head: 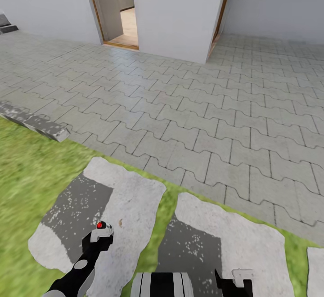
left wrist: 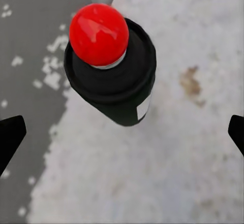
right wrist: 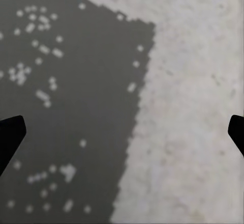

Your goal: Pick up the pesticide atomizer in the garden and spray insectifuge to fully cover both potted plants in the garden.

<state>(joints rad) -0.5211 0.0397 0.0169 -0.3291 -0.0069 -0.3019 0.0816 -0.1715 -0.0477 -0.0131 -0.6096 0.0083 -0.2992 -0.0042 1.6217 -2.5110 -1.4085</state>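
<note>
Wide grey paving (head: 216,108) lay open ahead, running to a white wall (head: 180,13) with two doorways. Lawn (head: 27,175) bordered it, crossed by three stepping slabs (head: 130,198). The left gripper (head: 102,232) was open over the pesticide atomizer (left wrist: 109,66), red-capped, above one slab. The right gripper (right wrist: 122,132) hung spread apart, empty.

No words, numbers, brand marks or signs can be read anywhere. The dark sprayer (left wrist: 114,79) with the red cap carries a small white patch low on its side that may be a label, but nothing legible shows on it. The grey paving blocks (head: 202,121), the stepping stones (head: 130,198) in the grass and the white walls (head: 180,13) around the doorway are all bare of writing.
</note>
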